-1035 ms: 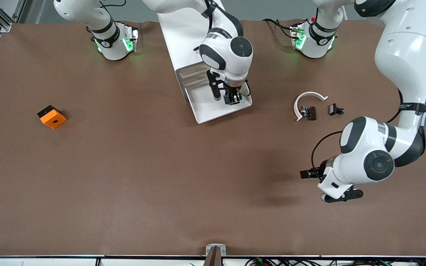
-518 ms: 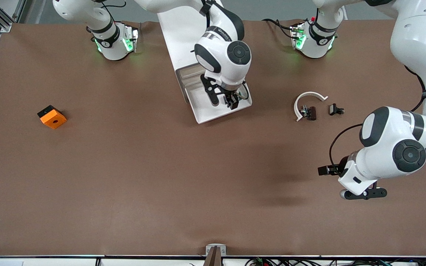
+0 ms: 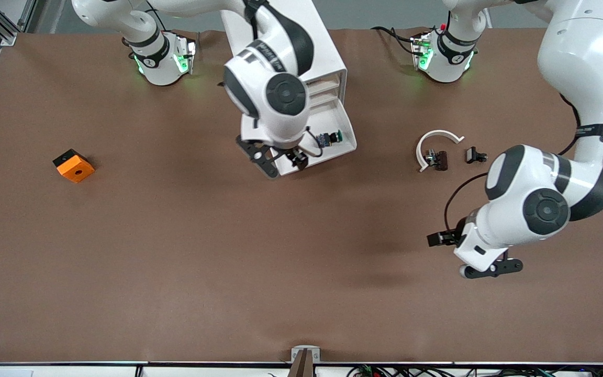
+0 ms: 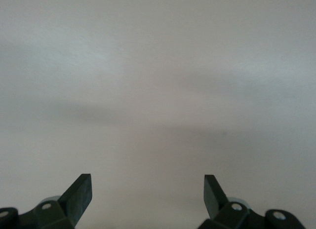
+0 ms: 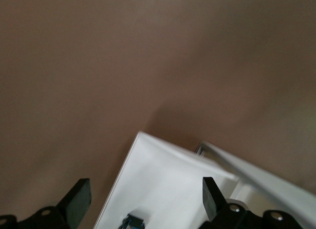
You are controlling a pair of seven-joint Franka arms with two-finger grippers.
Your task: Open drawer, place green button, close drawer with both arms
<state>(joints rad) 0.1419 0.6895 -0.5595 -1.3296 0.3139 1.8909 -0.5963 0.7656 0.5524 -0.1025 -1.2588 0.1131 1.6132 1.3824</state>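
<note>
The white cabinet point(image 3: 327, 52) stands at the robots' side of the table, mid-way between the arms. Its lowest drawer point(image 3: 344, 121) is pulled out. The button point(image 3: 330, 138), green cap and dark body, lies in the drawer's tray. My right gripper point(image 3: 279, 159) hangs open and empty over the drawer's front corner toward the right arm's end. In the right wrist view its fingers point(image 5: 79, 197) stand wide apart over the white tray point(image 5: 168, 184), with the button point(image 5: 132, 222) just showing. My left gripper point(image 3: 490, 268) is open and empty above bare table; it also shows in the left wrist view point(image 4: 147, 182).
An orange cube point(image 3: 74, 165) with a dark hole sits toward the right arm's end. A white curved piece point(image 3: 437, 140) and two small dark parts point(image 3: 439, 159) point(image 3: 475, 155) lie between the drawer and the left arm.
The right gripper has let go of the button, risen and moved off it to the drawer's front corner. The left arm swung outward, then back.
</note>
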